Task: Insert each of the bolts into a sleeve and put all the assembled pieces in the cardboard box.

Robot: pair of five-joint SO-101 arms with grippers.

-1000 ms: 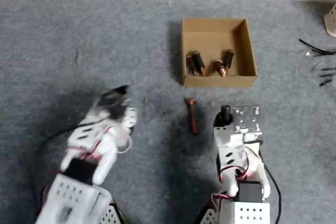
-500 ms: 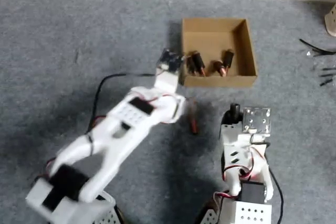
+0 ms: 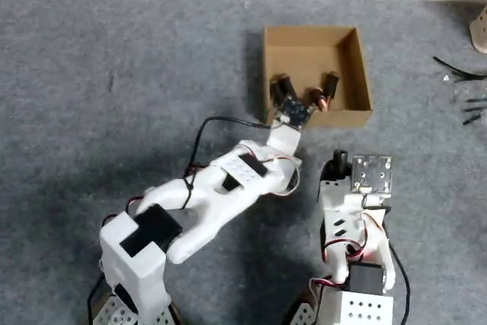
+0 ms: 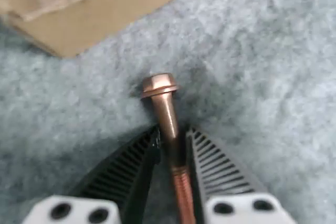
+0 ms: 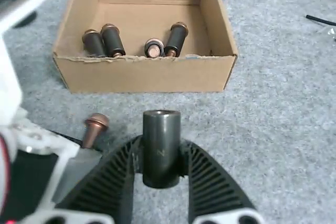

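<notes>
A copper bolt (image 4: 164, 109) lies on the grey carpet just in front of the cardboard box (image 4: 100, 17), its head toward the box. My left gripper (image 4: 170, 142) is down over it, its fingers part open around the shaft. In the high view the left arm (image 3: 243, 176) stretches over that spot and hides the bolt. The bolt's head (image 5: 97, 123) peeks out beside the left arm. My right gripper (image 5: 161, 156) is shut on a dark sleeve (image 5: 161, 145), held upright with its bore up, to the right of the bolt (image 3: 340, 164). The box (image 3: 358, 74) holds several assembled pieces (image 5: 136, 40).
Thin black ties and small parts (image 3: 464, 81) lie on the carpet at the far right, with a white object (image 3: 479, 30) at the right edge. Open carpet (image 3: 114, 74) stretches left of the box.
The left arm has swung right from the box's front left corner and come down over the bolt. The right arm has kept still with the sleeve.
</notes>
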